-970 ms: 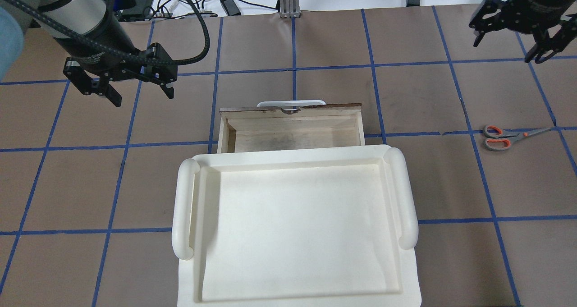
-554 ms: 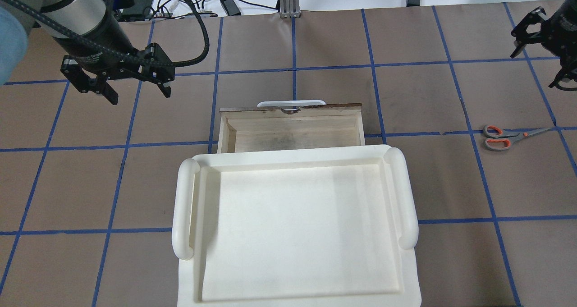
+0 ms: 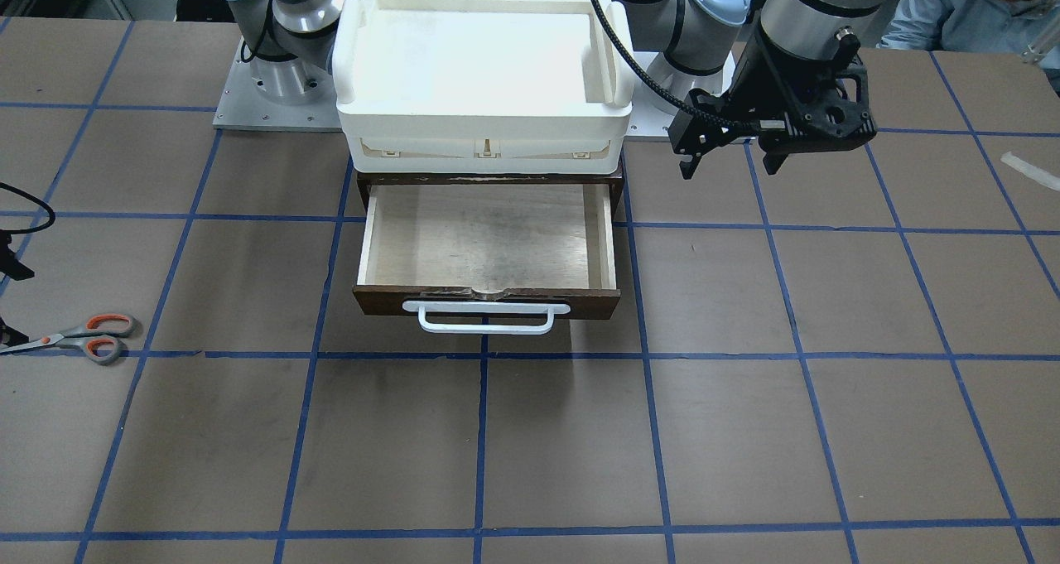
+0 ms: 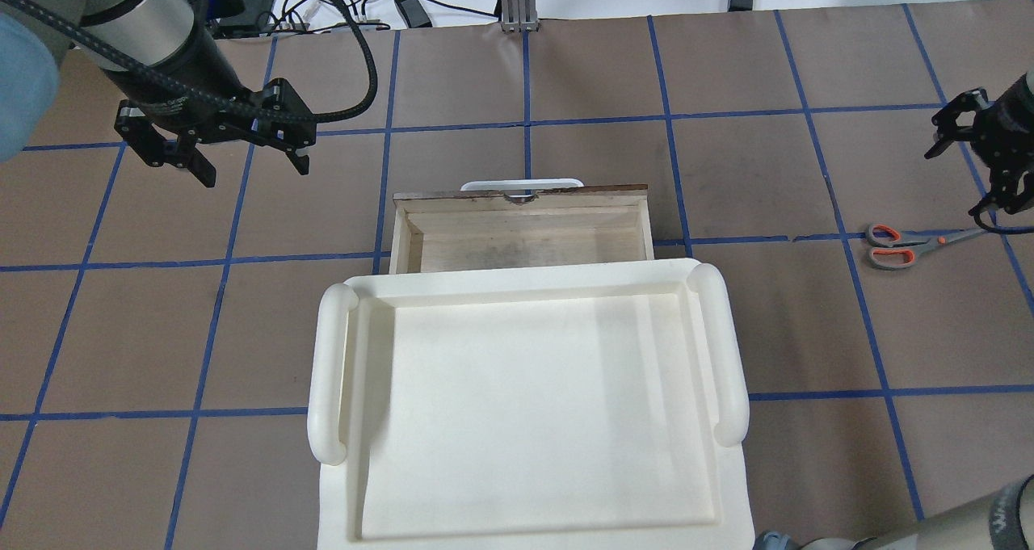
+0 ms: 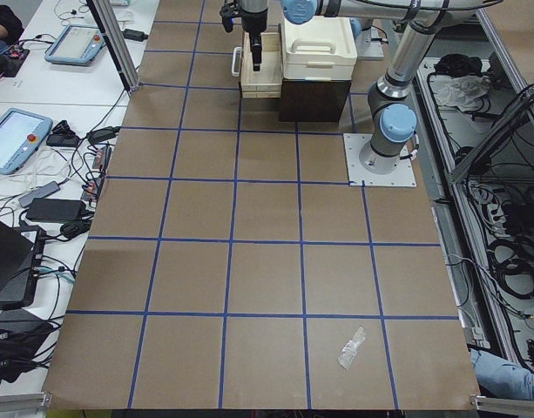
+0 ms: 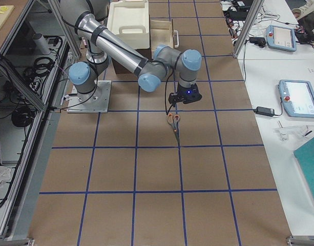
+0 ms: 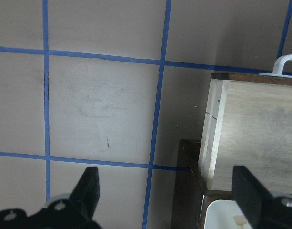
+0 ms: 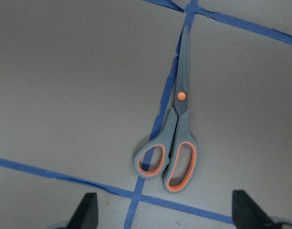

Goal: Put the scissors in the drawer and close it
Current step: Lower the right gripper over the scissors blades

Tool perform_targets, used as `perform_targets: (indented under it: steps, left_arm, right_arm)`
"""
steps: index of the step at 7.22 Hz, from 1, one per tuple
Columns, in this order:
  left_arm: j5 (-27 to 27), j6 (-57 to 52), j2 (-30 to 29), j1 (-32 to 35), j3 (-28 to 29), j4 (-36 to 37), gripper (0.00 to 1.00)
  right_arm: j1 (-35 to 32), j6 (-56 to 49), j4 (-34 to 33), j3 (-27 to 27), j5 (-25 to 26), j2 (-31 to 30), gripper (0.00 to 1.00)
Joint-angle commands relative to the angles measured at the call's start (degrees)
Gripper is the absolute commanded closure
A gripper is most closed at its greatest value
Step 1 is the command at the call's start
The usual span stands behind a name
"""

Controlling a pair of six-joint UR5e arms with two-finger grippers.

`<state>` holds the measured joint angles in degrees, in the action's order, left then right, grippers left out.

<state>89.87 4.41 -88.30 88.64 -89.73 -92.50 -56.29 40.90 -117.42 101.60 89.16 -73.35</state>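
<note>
Right gripper hangs well above the scissors, fingers spread wide, blades pointing away, handles nearest.

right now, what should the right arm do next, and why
Probably lower the right gripper onto the scissors. They lie flat and closed on the table, centred between its open fingers but not yet grasped, and the drawer already stands open and empty, ready to take them.

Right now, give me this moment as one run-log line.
scissors: on table, ungrasped | drawer: open, empty | right gripper: open, by scissors | left gripper: open, empty
</note>
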Motion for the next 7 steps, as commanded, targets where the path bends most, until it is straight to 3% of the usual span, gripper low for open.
perform_targets:
  steps: [1,4,6,7]
  left_arm:
    - [0.13,-0.63,-0.03,-0.04,-0.09,0.13,0.00]
    - [0.13,-0.89,-0.03,0.05,-0.09,0.13,0.00]
    - [0.13,-0.63,-0.03,0.05,-0.09,0.13,0.00]
    - [0.22,-0.72,-0.03,0.05,-0.09,0.74,0.00]
  right_arm:
    - [4.24,-1.51,-8.24,6.31,-0.31,2.59,0.03]
    - [4.26,0.84,-13.00,6.86,-0.30,5.06,0.04]
    - [4.26,1.73,-19.57,7.03,-0.22,8.91,0.04]
    - [4.26,3.21,-19.08,7.03,-0.22,9.10,0.11]
